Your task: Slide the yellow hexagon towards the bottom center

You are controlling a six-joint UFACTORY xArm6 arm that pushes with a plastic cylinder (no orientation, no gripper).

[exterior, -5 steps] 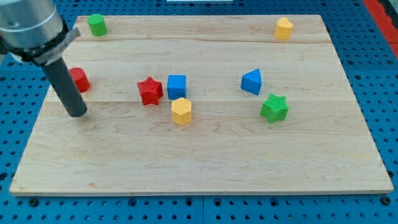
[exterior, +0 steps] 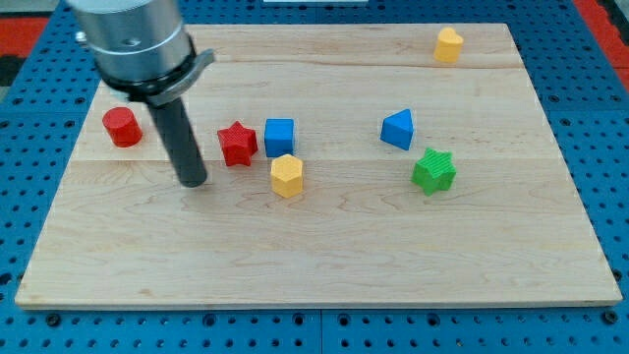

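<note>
The yellow hexagon (exterior: pixel 287 176) lies near the middle of the wooden board (exterior: pixel 324 246), just below the blue cube (exterior: pixel 279 136) and to the lower right of the red star (exterior: pixel 237 144). My tip (exterior: pixel 194 181) rests on the board to the left of the yellow hexagon, about a hundred pixels away, and to the lower left of the red star. It touches no block.
A red cylinder (exterior: pixel 122 127) sits at the view's left. A blue triangular block (exterior: pixel 398 129) and a green star (exterior: pixel 433 170) lie right of centre. A second yellow block (exterior: pixel 449 44) sits at the top right. The arm hides the top left corner.
My tip has moved to the right, from beside the red cylinder to a spot nearer the red star and the yellow hexagon. The arm now covers the green block at the top left. No block has moved.
</note>
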